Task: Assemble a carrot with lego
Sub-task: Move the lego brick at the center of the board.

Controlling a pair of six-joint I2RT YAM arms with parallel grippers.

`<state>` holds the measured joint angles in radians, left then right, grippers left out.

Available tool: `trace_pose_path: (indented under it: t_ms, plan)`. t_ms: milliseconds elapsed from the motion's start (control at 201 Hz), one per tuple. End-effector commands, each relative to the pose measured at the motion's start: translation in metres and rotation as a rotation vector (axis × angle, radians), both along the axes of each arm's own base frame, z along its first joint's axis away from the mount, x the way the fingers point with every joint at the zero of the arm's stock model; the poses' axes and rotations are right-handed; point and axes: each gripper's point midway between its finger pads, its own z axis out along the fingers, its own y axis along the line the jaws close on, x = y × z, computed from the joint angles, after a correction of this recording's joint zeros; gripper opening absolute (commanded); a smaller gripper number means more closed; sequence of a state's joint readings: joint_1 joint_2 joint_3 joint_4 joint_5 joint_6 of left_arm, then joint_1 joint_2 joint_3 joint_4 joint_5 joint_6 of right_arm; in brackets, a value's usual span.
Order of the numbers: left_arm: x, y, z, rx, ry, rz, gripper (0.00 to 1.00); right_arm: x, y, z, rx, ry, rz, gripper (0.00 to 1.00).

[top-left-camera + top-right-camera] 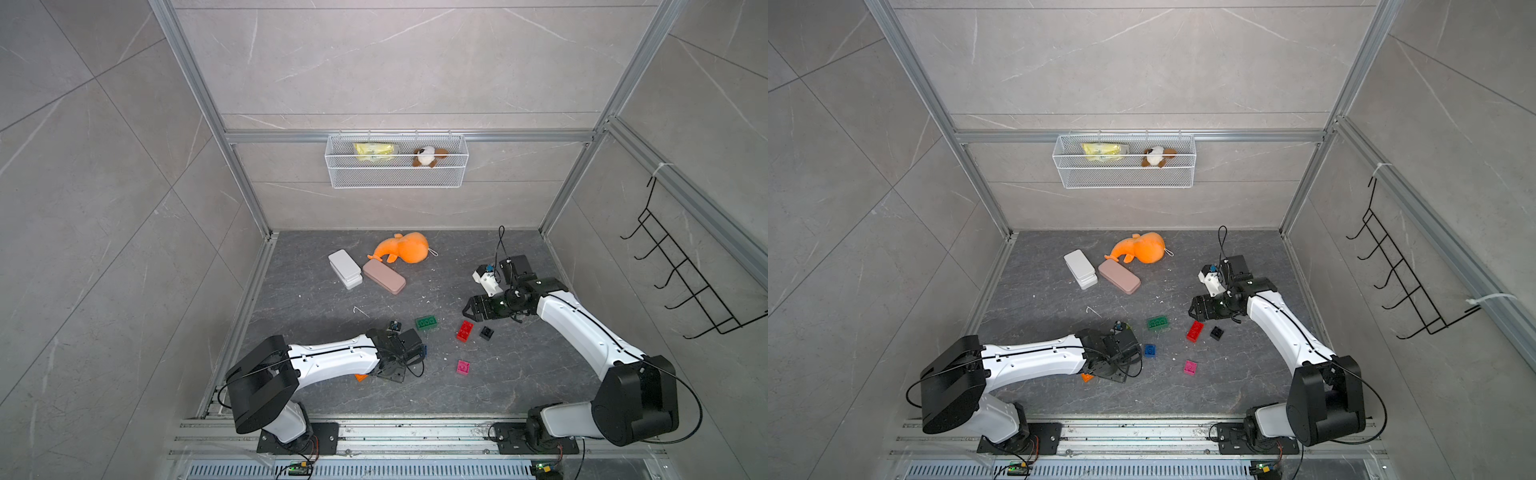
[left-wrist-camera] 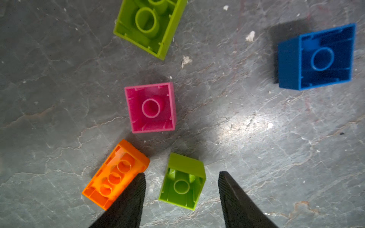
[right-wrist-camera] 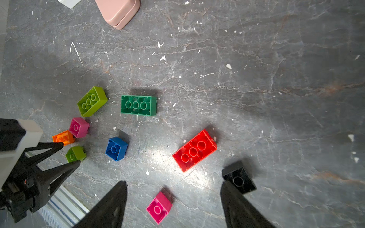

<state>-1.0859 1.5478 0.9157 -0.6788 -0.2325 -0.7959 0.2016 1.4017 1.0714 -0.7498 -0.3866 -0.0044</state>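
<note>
Looking down on the dark worktop (image 1: pixel 316 299), I see the left arm (image 1: pixel 332 357) reaching across the lower left of the frame and the right arm (image 1: pixel 573 320) bent in from the lower right. The orange plush toy (image 1: pixel 405 248) lies at upper centre, with a white case (image 1: pixel 345 268) and a pink case (image 1: pixel 383 276) just beside it, to its lower left.

The carrot is not yet stacked: its lego lies as loose bricks in the lower middle of the frame, hollow side up in my wrist views. The dark green brick (image 1: pixel 426 323) sits at centre, and the red brick (image 1: pixel 465 331) is to its right. The long lime brick (image 2: pixel 150 25) and the orange brick (image 2: pixel 116 175) lie under the left wrist.

Of the small ones, the black brick (image 1: pixel 486 332) is just right of the red. The pink brick (image 1: pixel 463 367) is below it, and the blue brick (image 1: pixel 1150 350) lies at the left wrist's tip. A second pink brick (image 2: pixel 151 107) lies between the lime and the orange.

The left jaws stand apart around the small lime brick (image 2: pixel 182 182), with a gap on each side. The right jaws are spread wide and hold nothing.
</note>
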Motion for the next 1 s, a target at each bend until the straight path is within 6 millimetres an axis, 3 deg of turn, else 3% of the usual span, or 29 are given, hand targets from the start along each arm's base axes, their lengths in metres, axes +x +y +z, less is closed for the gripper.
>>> trace_pose_path:
  t_ms: [0, 358, 672, 990]
  plan:
    - [0.001, 0.0, -0.001, -0.021, 0.006, -0.025, 0.57, 0.0, 0.005, -0.004, 0.032, 0.025, -0.004, 0.78]
    - [0.0, -0.006, -0.005, -0.051, 0.035, -0.073, 0.53, -0.002, 0.007, -0.006, 0.043, 0.039, -0.004, 0.77]
    - [-0.008, 0.002, -0.014, -0.03, 0.07, -0.075, 0.51, -0.002, 0.008, -0.008, 0.049, 0.047, 0.0, 0.77]
    - [-0.011, 0.005, -0.016, -0.026, 0.08, -0.077, 0.39, -0.002, 0.009, -0.008, 0.055, 0.054, 0.001, 0.77]
